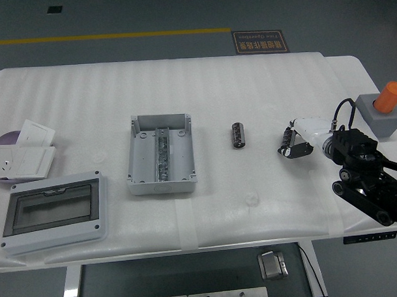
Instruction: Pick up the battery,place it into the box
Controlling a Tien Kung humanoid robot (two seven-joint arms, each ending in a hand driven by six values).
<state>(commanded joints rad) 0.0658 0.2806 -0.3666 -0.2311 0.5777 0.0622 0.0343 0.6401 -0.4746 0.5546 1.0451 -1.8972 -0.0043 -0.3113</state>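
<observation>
Cover: grey panel with a smoky window [54, 214] is lying flat at the near left corner.
Right hand [301, 142]: it's hanging over the table's right side, fingers loosely curled and holding nothing.
Battery [238, 135]: it's lying on the white table [261, 87], between the hand and the box, apart from both.
Box [161, 152]: it's sitting open near the middle.
White socket plates [24, 151]: they're piling up at the left edge.
Grey button unit [382, 111]: it's sitting far right, orange knob up.
</observation>
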